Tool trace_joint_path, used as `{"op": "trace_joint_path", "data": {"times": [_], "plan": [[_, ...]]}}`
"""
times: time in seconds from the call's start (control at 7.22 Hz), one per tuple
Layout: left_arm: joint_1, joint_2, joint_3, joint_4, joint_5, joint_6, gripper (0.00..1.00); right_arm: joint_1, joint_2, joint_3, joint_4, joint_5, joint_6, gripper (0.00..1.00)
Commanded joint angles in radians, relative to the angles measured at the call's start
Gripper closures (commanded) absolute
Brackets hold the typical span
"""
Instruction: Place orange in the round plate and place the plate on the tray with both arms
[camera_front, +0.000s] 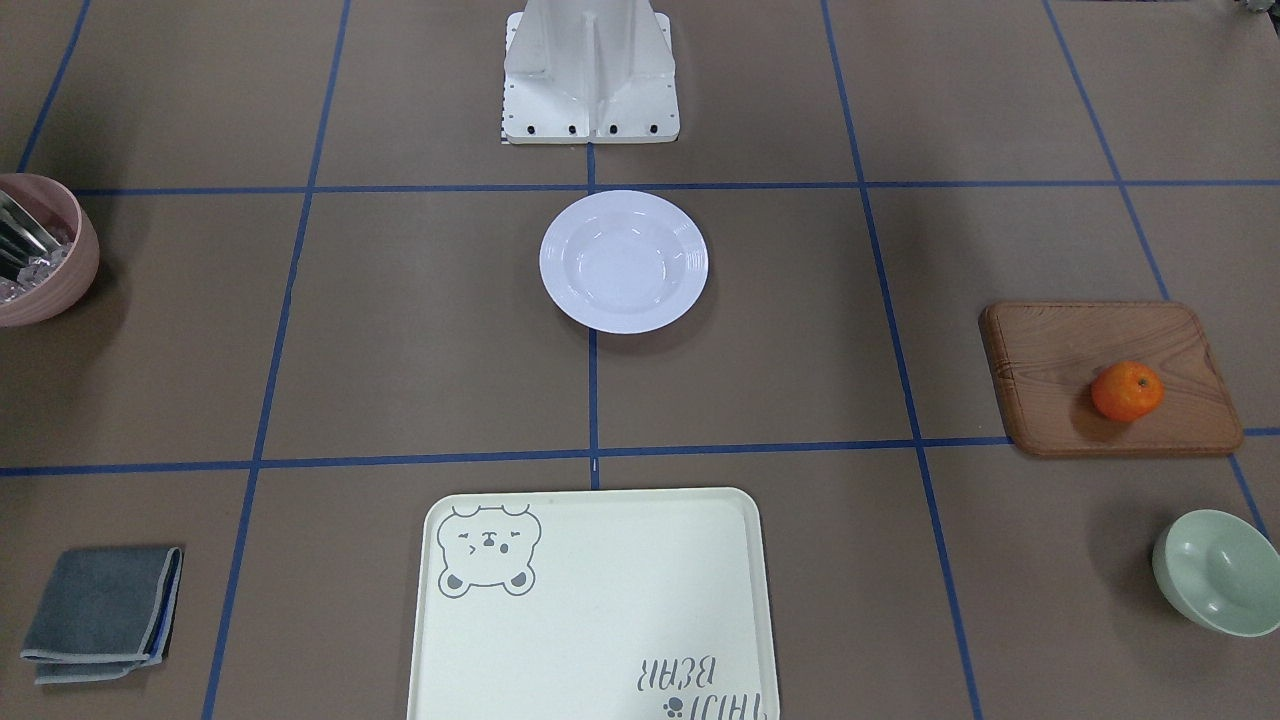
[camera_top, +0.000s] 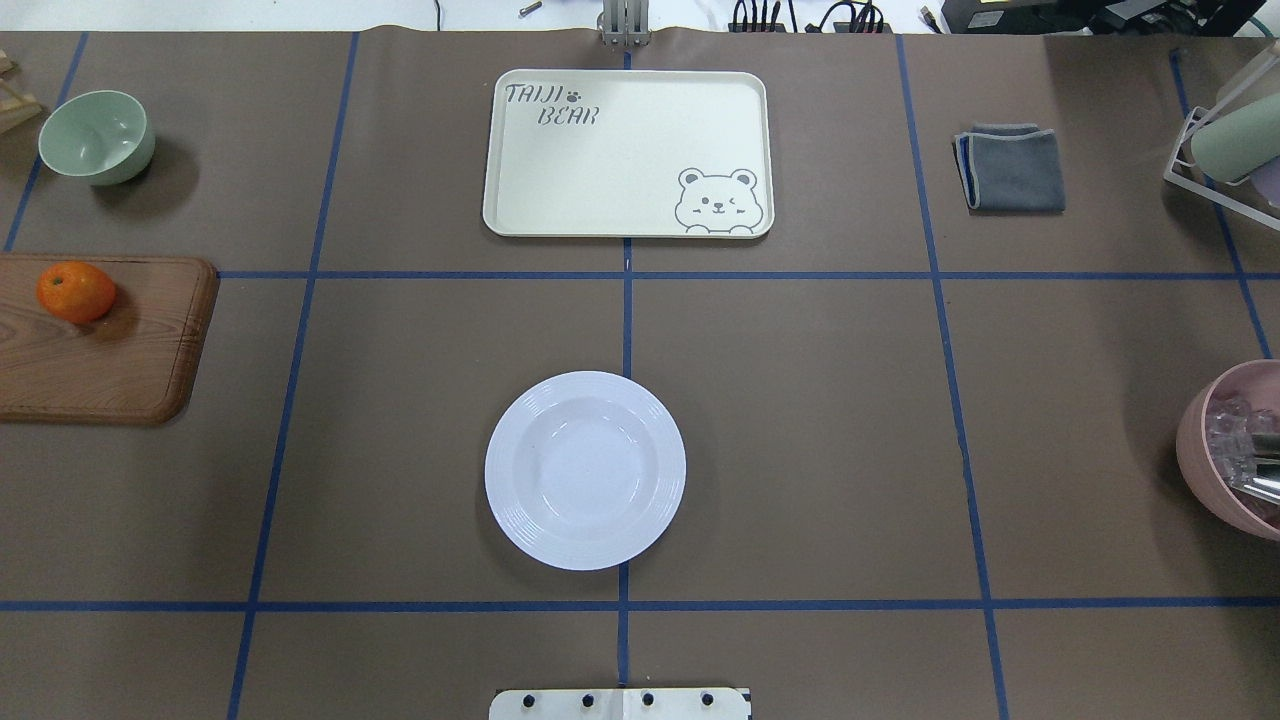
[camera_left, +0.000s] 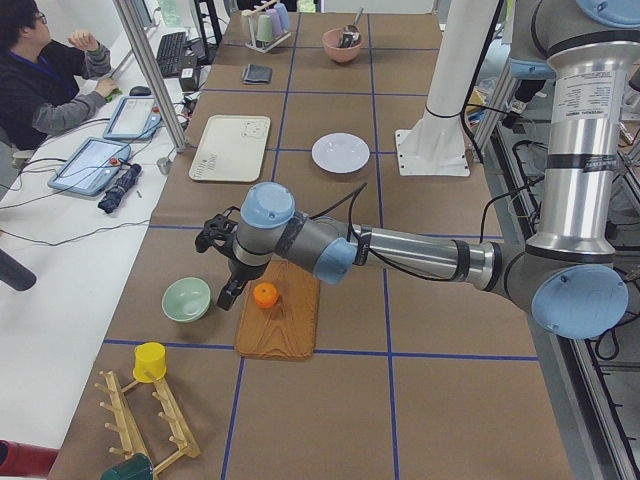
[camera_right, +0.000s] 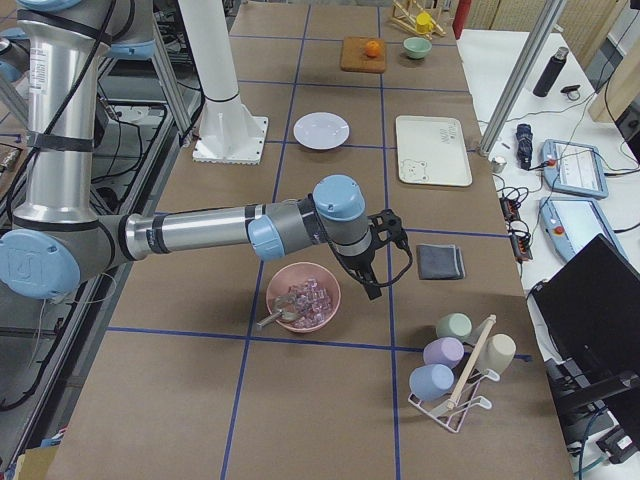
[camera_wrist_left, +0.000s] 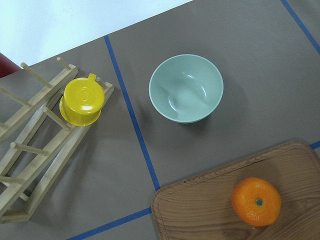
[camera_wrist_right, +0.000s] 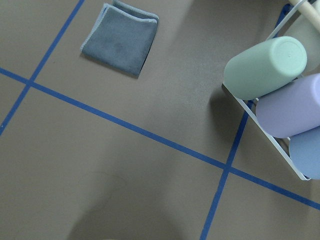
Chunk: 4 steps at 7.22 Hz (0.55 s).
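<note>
The orange (camera_front: 1127, 390) (camera_top: 76, 291) (camera_wrist_left: 256, 201) lies on a brown wooden board (camera_top: 100, 370) at the table's left end. The white round plate (camera_top: 585, 470) (camera_front: 624, 261) sits empty in the middle, near the robot's base. Beyond it, the cream tray (camera_top: 620, 160) (camera_front: 600, 600) with the bear drawing is bare. My left gripper (camera_left: 228, 300) hangs just beside the orange (camera_left: 264, 294), over the board's edge; it is open. My right gripper (camera_right: 373, 290) hovers next to the pink bowl (camera_right: 303, 297), open too.
A pale green bowl (camera_top: 97, 135) and a wooden rack with a yellow cup (camera_wrist_left: 81, 100) stand near the board. A folded grey cloth (camera_top: 1010, 168) and a cup rack (camera_wrist_right: 265, 67) are at the right end. A person (camera_left: 45, 80) sits at the far side.
</note>
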Motion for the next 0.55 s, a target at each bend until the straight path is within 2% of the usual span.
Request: {"op": "trace_joint_path", "data": {"times": [0.0, 0.14, 0.42], "plan": [[0.066, -0.008, 0.008, -0.001, 0.001, -0.053, 0.02, -0.032, 0.024, 0.028, 0.076, 0.009, 0.339, 0.0], [0.104, -0.007, 0.009, -0.019, 0.004, -0.168, 0.02, -0.101, 0.035, 0.037, 0.114, 0.0, 0.484, 0.0], [0.187, -0.008, 0.038, -0.07, 0.009, -0.291, 0.02, -0.286, 0.07, 0.107, 0.11, -0.161, 0.765, 0.0]]}}
